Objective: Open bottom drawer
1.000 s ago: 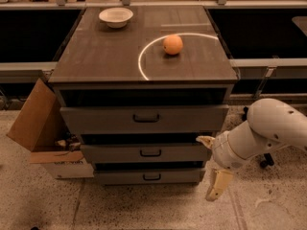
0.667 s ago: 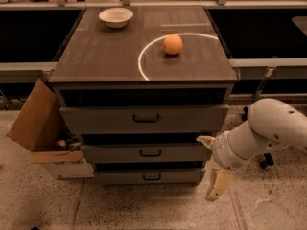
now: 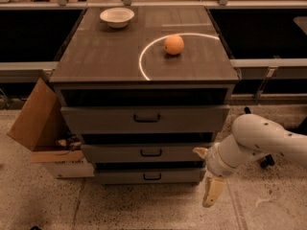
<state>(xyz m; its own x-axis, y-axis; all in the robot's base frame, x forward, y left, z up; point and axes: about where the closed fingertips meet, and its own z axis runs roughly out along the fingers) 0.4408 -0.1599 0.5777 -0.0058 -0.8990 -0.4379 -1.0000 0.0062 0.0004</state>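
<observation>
— Nothing has moved since a second ago, has it?
— Something has. The gripper (image 3: 206, 176) hangs lower than it did, low at the right front corner of the cabinet (image 3: 100, 56), just beside the right end of the bottom drawer (image 3: 120, 177)
— Holding anything?
— Nothing. Its two tan fingers (image 3: 214, 193) are spread apart, one pointing left, one down
— And the drawer?
— Lowest of three, front pushed in, dark handle (image 3: 152, 176) untouched
— What's around?
— A cardboard box (image 3: 36, 116) stands open on the floor against the cabinet's left side. On top, an orange (image 3: 174, 45) sits inside a white ring (image 3: 142, 63), with a bowl (image 3: 116, 17) farther back
</observation>
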